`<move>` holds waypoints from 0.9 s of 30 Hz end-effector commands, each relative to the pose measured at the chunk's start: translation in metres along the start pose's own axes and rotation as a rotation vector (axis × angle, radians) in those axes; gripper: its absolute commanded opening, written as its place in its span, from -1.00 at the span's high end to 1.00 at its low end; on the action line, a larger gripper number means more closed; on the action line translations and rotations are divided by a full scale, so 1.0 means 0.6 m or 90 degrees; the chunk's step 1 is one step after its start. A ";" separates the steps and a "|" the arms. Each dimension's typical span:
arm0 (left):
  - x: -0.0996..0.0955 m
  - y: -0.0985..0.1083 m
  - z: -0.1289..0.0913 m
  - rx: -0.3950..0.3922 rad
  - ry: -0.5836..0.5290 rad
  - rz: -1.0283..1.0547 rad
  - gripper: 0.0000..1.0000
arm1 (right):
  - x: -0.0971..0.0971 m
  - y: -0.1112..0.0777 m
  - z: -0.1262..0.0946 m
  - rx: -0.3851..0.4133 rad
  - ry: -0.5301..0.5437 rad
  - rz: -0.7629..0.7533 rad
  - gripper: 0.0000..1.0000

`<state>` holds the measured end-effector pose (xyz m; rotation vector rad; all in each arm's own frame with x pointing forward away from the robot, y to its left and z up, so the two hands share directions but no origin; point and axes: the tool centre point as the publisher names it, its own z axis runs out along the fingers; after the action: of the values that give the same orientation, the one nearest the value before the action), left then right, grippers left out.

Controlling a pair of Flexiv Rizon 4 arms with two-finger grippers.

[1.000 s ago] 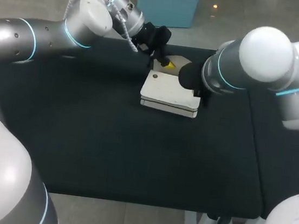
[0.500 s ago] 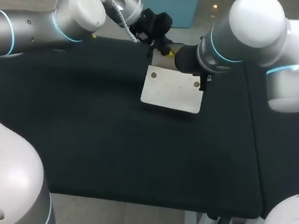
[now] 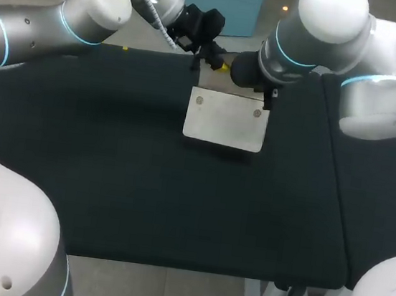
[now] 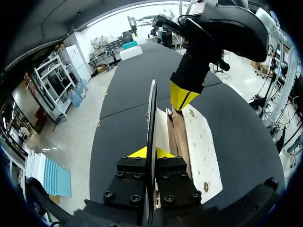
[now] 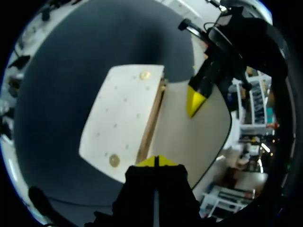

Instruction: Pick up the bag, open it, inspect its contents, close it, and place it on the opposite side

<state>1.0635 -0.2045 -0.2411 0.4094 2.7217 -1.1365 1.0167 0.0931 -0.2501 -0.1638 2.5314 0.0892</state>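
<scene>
**Opening stage.** The bag (image 3: 227,119) hangs below both grippers, close to the far edge of the table (image 3: 140,206). The left gripper (image 4: 150,152) is pressed together on one thin lip of the bag's mouth. The right gripper (image 5: 155,161), just to the right of it, pinches the opposite lip. A narrow strip of brown lining (image 4: 178,135) shows between the lips. Judged next move: draw the grippers apart to widen the mouth for inspection. Little room lies beyond the grippers toward the far edge, whereas the tabletop stretches wide beneath the bag and back toward the robot.
</scene>
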 end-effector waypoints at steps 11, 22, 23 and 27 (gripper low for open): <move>0.011 -0.008 -0.010 0.009 -0.009 -0.018 1.00 | 0.000 0.006 0.055 0.016 0.038 0.001 1.00; 0.010 0.000 -0.007 0.023 -0.038 -0.057 1.00 | 0.042 -0.003 0.053 0.019 0.046 0.022 1.00; 0.010 0.000 -0.007 0.023 -0.040 -0.057 1.00 | 0.046 -0.004 0.053 0.018 0.046 0.024 1.00; 0.015 -0.003 -0.008 0.026 -0.047 -0.046 1.00 | 0.061 -0.004 0.051 0.017 0.046 0.030 1.00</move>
<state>1.0589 -0.2020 -0.2386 0.2768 2.6884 -1.1954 1.0120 0.0926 -0.2930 -0.0993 2.6227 0.0672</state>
